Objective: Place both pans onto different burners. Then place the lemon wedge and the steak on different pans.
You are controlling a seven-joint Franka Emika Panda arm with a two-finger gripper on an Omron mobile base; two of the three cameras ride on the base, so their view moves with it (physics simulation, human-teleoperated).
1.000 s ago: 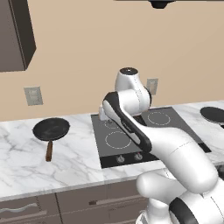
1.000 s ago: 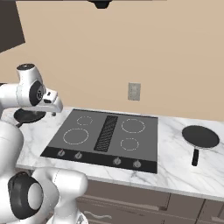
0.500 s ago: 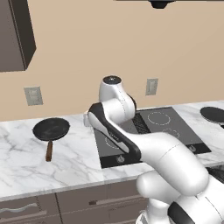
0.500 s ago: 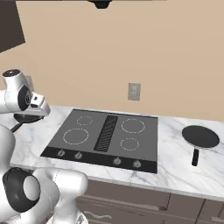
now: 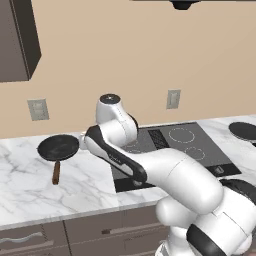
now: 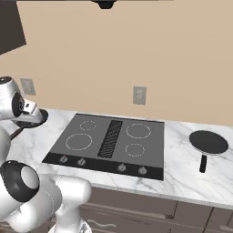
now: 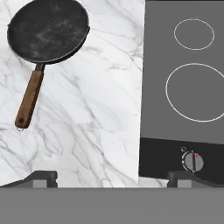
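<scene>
1. Wooden-handled pan is lying at the upper left of the hand view, on the marble counter, beside the cooktop.
2. Rigid and probably fairly heavy, it is likely handling best when gripped by the brown handle near the bowl.
3. Gripper is hanging above the counter at the lower edge, fingers spread wide, holding nothing.
4. All-dark pan is sitting at the right of the right base view.

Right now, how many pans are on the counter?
2. The wooden-handled pan sits left of the cooktop; the all-dark pan sits right of it. Neither is on a burner.
</scene>
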